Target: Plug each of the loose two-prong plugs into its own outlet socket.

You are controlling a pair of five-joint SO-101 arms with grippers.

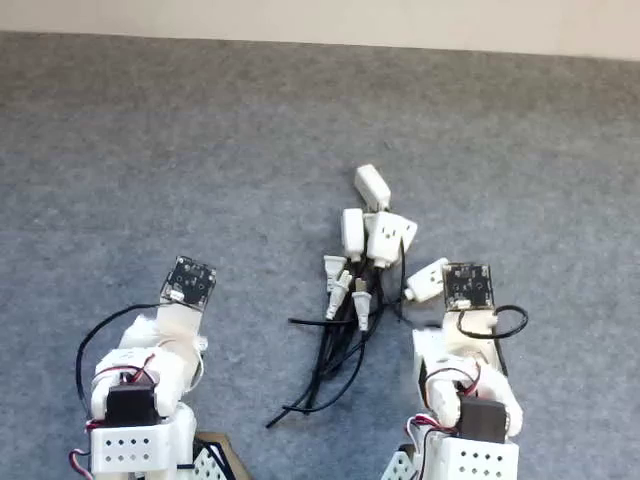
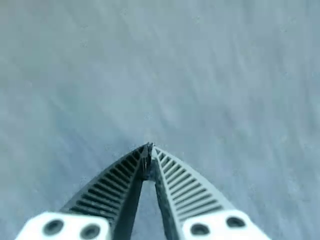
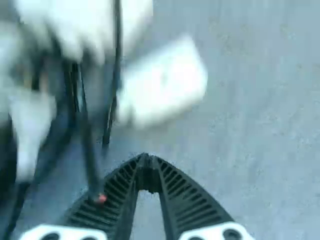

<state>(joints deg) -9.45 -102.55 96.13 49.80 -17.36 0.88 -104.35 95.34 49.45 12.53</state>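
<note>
While both arms sit low in the high view, the left arm [image 1: 150, 372] at lower left and the right arm [image 1: 466, 385] at lower right, the task's things lie heaped just right of centre. White outlet sockets [image 1: 388, 238] cluster at the top of the heap, one lying farther up. Three loose plugs [image 1: 341, 292] lie side by side just below them, none seated in a socket. Their black cables [image 1: 330, 365] trail down toward the bottom of the frame. Another socket block [image 1: 427, 281] lies just beside the right arm's wrist. The left gripper [image 2: 148, 148] is closed and empty over bare grey table surface [image 1: 150, 150]. The right gripper [image 3: 145, 159] is closed too, holding nothing, near that blurred socket block [image 3: 162, 85] and the cables [image 3: 86, 135].
</note>
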